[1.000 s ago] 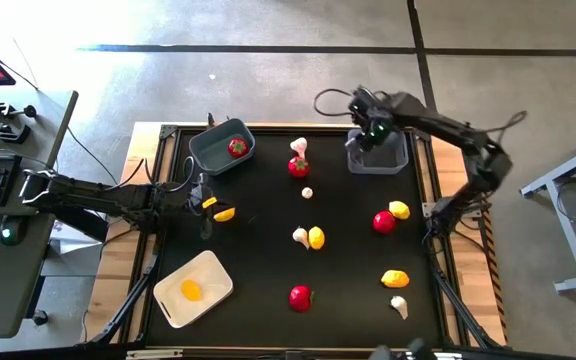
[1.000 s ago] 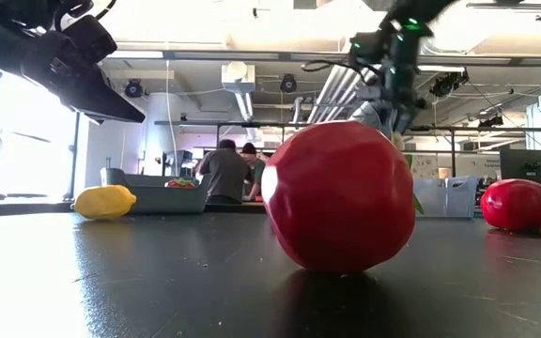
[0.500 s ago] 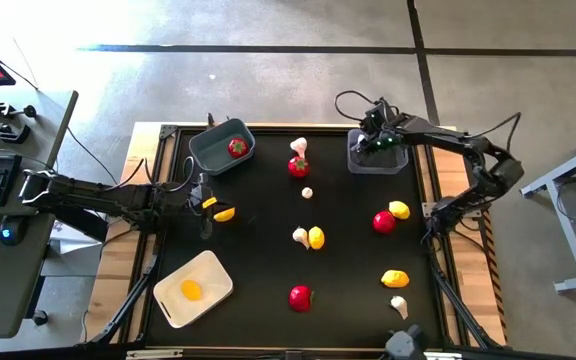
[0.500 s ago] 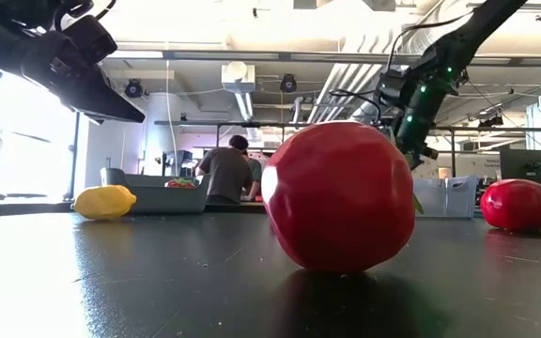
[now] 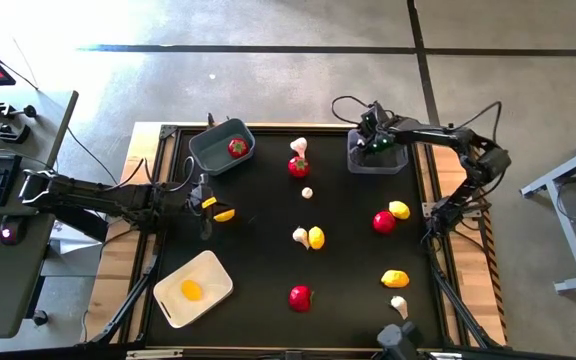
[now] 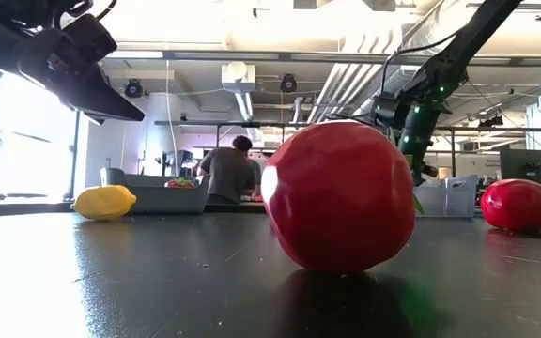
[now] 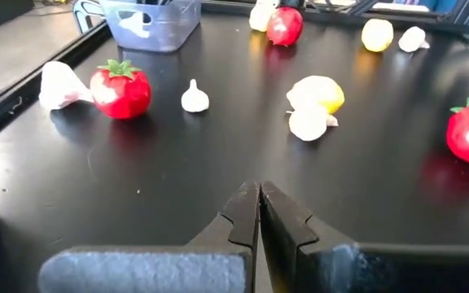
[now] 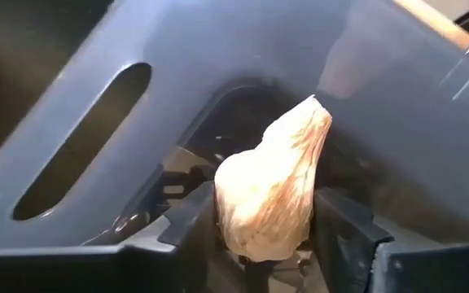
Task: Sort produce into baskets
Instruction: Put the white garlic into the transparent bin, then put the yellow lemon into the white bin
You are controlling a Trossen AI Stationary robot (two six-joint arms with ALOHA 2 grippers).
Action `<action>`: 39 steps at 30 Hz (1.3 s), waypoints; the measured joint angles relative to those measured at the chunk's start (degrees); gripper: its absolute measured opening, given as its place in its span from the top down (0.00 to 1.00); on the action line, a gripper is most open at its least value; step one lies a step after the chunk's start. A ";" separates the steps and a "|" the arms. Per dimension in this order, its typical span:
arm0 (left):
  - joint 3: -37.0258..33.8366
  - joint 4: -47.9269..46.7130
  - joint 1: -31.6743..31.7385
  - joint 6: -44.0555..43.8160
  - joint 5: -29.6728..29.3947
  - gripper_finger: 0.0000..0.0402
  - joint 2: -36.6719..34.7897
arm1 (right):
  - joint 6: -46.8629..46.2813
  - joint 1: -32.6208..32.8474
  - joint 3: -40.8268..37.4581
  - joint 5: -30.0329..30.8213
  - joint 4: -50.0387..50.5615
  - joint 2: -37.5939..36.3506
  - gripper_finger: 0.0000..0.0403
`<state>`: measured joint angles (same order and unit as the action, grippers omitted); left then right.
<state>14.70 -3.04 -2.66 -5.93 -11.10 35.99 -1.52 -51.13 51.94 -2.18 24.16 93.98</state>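
Observation:
My right gripper [image 5: 376, 143] is down in the darker grey rectangular bin [image 5: 398, 163] at the table's far right, shut on a whitish garlic bulb [image 8: 271, 195]. My left gripper [image 5: 206, 205] hangs shut and empty at the table's left, beside a lemon [image 5: 224, 213]; its closed fingers show in the left wrist view [image 7: 259, 213]. The grey-blue rounded bin [image 5: 211, 152] at the far left holds a tomato [image 5: 237, 147]. The cream tray [image 5: 208, 272] at the near left holds a lemon [image 5: 191, 291]. My right gripper pinches the garlic bulb by its wide lower part [image 8: 255, 232] between its two fingers [image 8: 187, 221], which point down into the bin from above. The bulb's pointed tip [image 8: 317, 110] sticks out beyond the fingers. Whether the bulb touches the bin's floor I cannot tell.
Loose on the black mat: garlic [image 5: 299, 146] and tomato [image 5: 298, 166] at the far middle, a small garlic [image 5: 307, 192], garlic and lemon [image 5: 316, 237] at the centre, tomato [image 5: 384, 221] and lemon [image 5: 399, 209] at right, lemon [image 5: 395, 278], garlic [image 5: 399, 305], tomato [image 5: 300, 297] near the front.
My right gripper has gone down with the garlic bulb, from above the darker grey bin into it, staying shut on the bulb.

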 joint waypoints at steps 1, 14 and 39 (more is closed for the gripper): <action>0.00 -0.01 -0.01 -0.64 0.01 1.00 0.00 | -0.26 0.05 0.00 -0.02 0.00 0.10 0.55; -0.02 4.00 0.11 -0.11 0.01 1.00 0.00 | -0.02 2.74 1.10 1.96 0.90 -2.27 0.34; 0.00 21.16 14.33 -4.61 8.25 1.00 10.23 | -18.49 29.35 3.08 5.00 47.41 -25.05 0.92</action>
<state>14.70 18.12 11.68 -10.53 -2.85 46.21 -20.01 -21.78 55.02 2.82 71.57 68.93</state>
